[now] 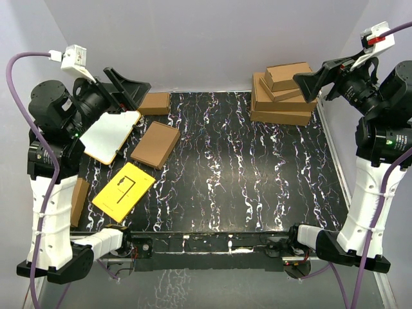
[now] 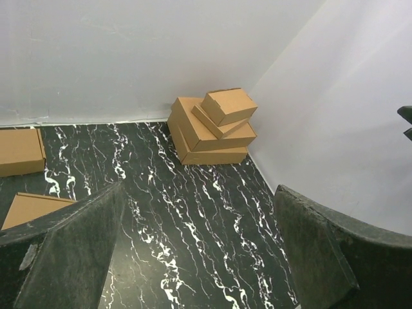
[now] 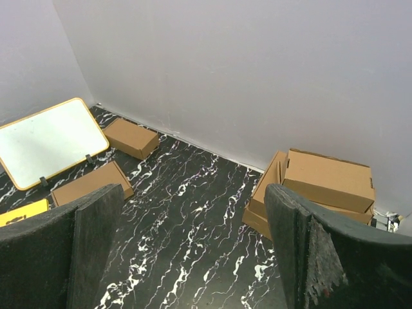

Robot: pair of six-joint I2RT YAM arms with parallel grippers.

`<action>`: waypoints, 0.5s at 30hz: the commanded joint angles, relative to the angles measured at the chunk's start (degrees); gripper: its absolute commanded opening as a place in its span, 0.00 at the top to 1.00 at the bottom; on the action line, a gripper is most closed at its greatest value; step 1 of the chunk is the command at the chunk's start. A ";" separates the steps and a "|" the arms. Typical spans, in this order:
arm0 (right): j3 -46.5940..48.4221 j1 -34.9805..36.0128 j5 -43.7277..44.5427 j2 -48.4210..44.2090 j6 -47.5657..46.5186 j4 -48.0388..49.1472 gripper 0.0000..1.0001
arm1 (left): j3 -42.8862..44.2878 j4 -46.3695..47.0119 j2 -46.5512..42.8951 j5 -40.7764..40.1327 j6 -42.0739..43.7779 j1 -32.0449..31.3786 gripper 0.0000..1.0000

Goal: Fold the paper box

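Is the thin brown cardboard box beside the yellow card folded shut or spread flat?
Folded shut: the thin brown cardboard box lies as a closed rectangle, lid down, no flaps spread.

Brown cardboard (image 1: pixel 80 201) partly hidden behind left arm (image 1: pixel 55 212)

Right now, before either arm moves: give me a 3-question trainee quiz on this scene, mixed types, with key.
1. True or false: the left gripper and right gripper both stand open and empty.
2. Where is the stack of brown boxes? A) far right corner B) middle C) near left edge
3. Fill in: the yellow card lies on the robot's ___ side.
Key: 1 true; 2 A; 3 left.
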 commanded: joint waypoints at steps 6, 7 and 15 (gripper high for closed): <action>0.42 -1.66 -1.41 -0.61 1.89 1.50 0.00 | -1.79 0.15 -1.12 -0.20 1.80 0.20 0.03; 0.37 -1.72 -1.48 -0.65 1.89 1.52 0.00 | -1.91 0.02 -1.16 -0.28 1.88 0.20 0.03; -0.04 -2.20 -1.72 -0.18 1.58 1.60 0.00 | -3.66 0.53 -1.51 -0.30 1.92 0.20 0.03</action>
